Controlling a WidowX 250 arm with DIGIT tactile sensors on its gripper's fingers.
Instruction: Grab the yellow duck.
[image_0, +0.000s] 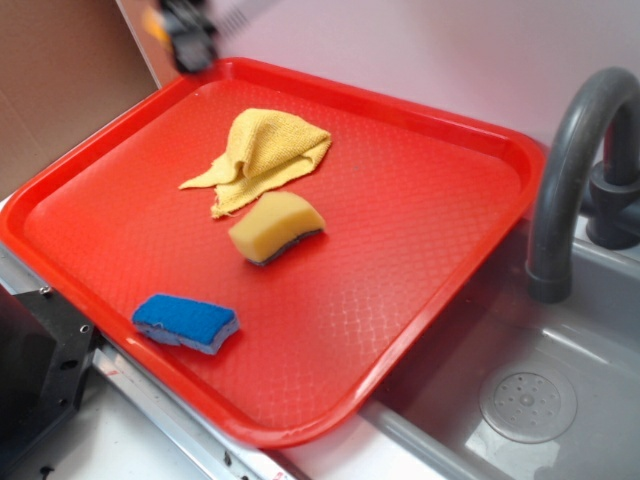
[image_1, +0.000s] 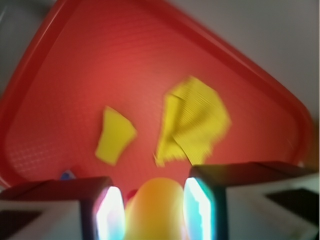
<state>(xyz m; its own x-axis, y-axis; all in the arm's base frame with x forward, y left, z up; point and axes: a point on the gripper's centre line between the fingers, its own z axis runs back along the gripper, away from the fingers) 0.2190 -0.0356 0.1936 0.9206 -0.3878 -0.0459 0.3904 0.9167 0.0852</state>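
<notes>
The yellow duck sits pinched between the gripper fingers, raised above the red tray's far corner — the jaws are closed on it. On the tray lie a yellow terry cloth, a yellow wedge sponge just beside it, and — well apart — a blue sponge.

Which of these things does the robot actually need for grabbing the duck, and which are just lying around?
Part of the job:
- yellow duck, between the fingers
- gripper

Just lying about:
- yellow cloth
- yellow sponge
- blue sponge
- red tray
- tap
- sink
</notes>
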